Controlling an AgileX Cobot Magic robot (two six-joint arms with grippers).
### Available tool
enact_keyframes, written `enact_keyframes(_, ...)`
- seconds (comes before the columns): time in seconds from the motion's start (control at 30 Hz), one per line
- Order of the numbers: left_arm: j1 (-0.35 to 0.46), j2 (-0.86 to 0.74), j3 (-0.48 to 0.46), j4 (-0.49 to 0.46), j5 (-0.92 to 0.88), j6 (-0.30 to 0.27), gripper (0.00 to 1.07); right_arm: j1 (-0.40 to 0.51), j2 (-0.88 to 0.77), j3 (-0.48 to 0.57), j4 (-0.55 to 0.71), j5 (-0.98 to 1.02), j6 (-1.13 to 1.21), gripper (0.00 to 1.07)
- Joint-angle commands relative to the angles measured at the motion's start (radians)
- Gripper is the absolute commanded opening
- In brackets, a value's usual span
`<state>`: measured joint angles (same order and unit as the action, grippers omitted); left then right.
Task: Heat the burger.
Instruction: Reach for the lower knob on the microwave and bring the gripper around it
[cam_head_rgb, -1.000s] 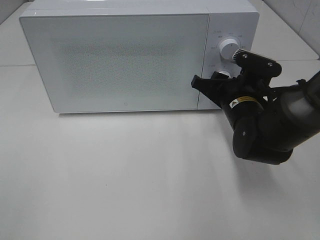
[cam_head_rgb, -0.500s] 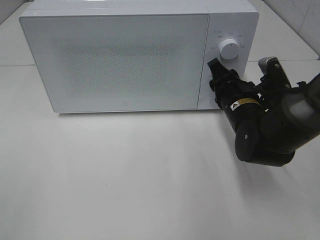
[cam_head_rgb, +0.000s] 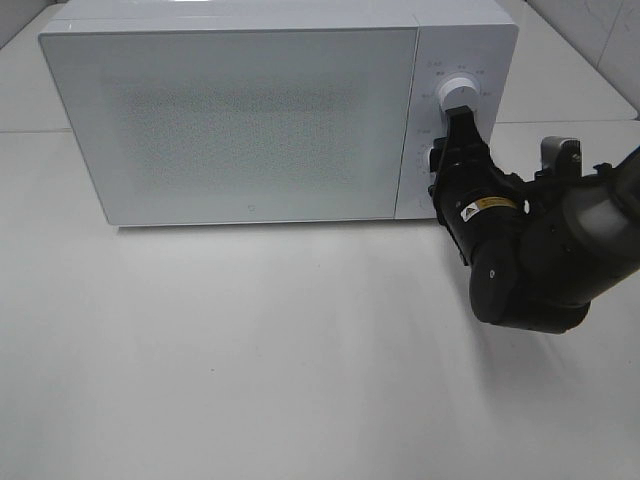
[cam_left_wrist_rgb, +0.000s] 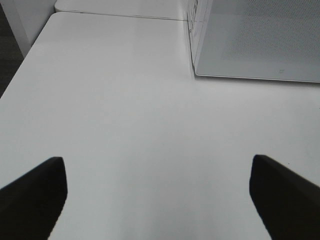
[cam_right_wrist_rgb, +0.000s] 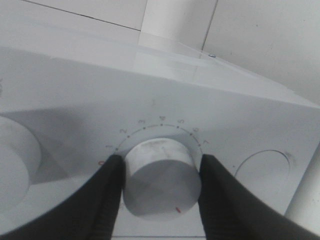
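The burger is out of view; the white microwave (cam_head_rgb: 250, 110) stands with its door shut and its frosted window shows nothing inside. My right gripper (cam_head_rgb: 447, 152) is pressed against the control panel, shut on the lower dial (cam_right_wrist_rgb: 161, 181). In the right wrist view its black fingers (cam_right_wrist_rgb: 107, 195) clamp both sides of that round white dial, which is ringed by small numbers. The upper dial (cam_head_rgb: 460, 93) stands free above it. My left gripper (cam_left_wrist_rgb: 157, 195) is open over bare table, with only its two dark fingertips showing; it does not appear in the exterior high view.
The microwave takes up the back of the white table (cam_head_rgb: 250, 350). The bulky black right arm (cam_head_rgb: 540, 250) lies in front of the microwave's right end. A tiled wall (cam_head_rgb: 600, 40) rises at the back right.
The right wrist has rolled while at the control panel, its body swinging from lying crosswise to standing nearly upright on the lower dial. The left gripper and microwave door have not moved.
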<state>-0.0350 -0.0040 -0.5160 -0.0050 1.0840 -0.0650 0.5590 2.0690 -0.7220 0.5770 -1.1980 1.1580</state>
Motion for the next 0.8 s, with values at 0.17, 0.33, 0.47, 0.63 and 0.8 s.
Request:
enact_keyframes(0.17,0.003,-0.011,0.0,-0.008,-0.017,0.003,0.91,0.008,-0.011,-0.044,-0.166,-0.235,0.172,0.0)
enact_keyframes(0.33,0.003,-0.011,0.0,-0.008,-0.017,0.003,0.91,0.008,-0.011,-0.044,-0.165,-0.235,0.215,0.0)
enact_keyframes(0.47,0.003,-0.011,0.0,-0.008,-0.017,0.003,0.91,0.008,-0.011,-0.044,-0.165,-0.235,0.21,0.0)
enact_keyframes(0.63,0.003,-0.011,0.0,-0.008,-0.017,0.003,0.91,0.008,-0.011,-0.043,-0.163,-0.235,0.162,0.02)
enact_keyframes(0.8,0.003,-0.011,0.0,-0.008,-0.017,0.003,0.91,0.008,-0.011,-0.043,-0.161,-0.234,0.162,0.06)
